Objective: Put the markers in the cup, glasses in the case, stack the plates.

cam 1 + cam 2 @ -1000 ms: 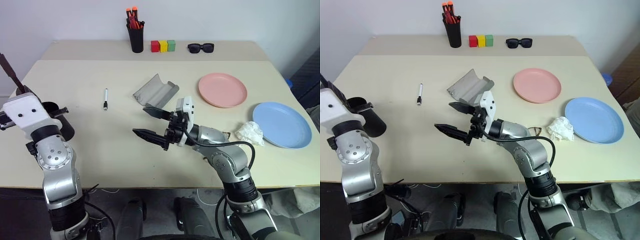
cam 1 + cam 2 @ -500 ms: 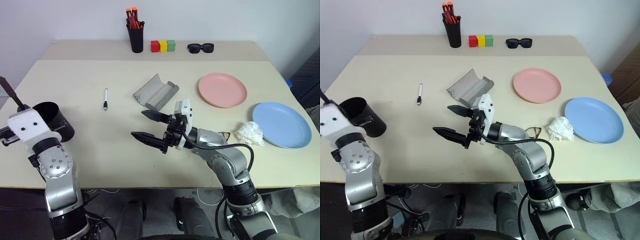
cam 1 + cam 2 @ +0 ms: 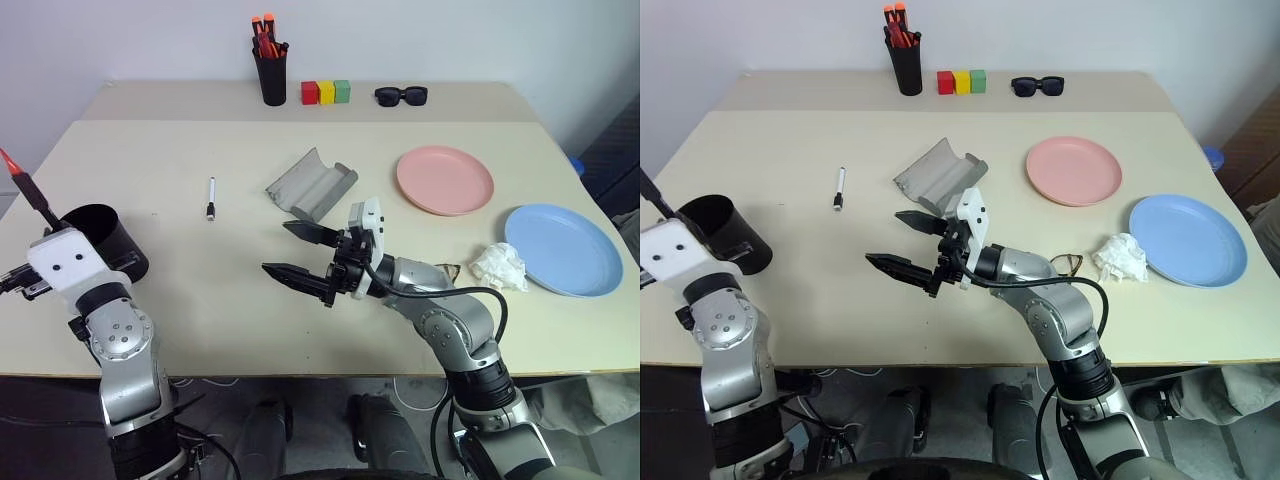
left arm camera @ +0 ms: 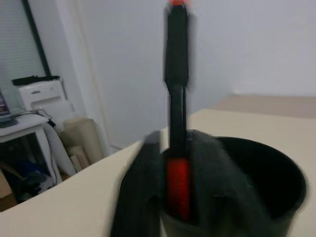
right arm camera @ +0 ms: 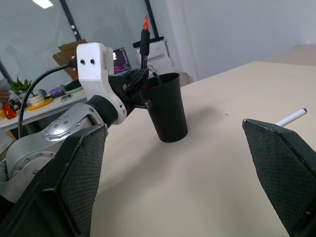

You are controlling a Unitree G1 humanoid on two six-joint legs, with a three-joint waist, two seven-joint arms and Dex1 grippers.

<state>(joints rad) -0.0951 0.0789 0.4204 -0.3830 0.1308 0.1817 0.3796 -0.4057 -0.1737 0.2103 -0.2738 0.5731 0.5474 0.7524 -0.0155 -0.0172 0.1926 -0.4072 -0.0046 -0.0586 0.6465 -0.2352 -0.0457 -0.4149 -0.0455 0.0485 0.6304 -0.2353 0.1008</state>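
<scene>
At the table's far left stands the black cup (image 3: 112,238). My left gripper (image 4: 178,163) is at its rim, shut on the red-orange marker (image 3: 26,186), which sticks up above the cup's mouth. The white marker (image 3: 211,198) lies on the table left of the open grey case (image 3: 311,183). Over the table's middle my right gripper (image 3: 277,246) is open, holding nothing and pointing left. Behind its forearm the glasses (image 3: 1068,263) are partly hidden. The pink plate (image 3: 445,180) and the blue plate (image 3: 563,249) lie apart on the right.
At the back stand a black pen holder (image 3: 271,78) with orange-capped pens, three coloured blocks (image 3: 327,92) and black sunglasses (image 3: 401,95). A crumpled white tissue (image 3: 498,265) lies between the glasses and the blue plate.
My left hand has sunk with the red-orange marker, staying at the cup's rim. The right arm has kept still.
</scene>
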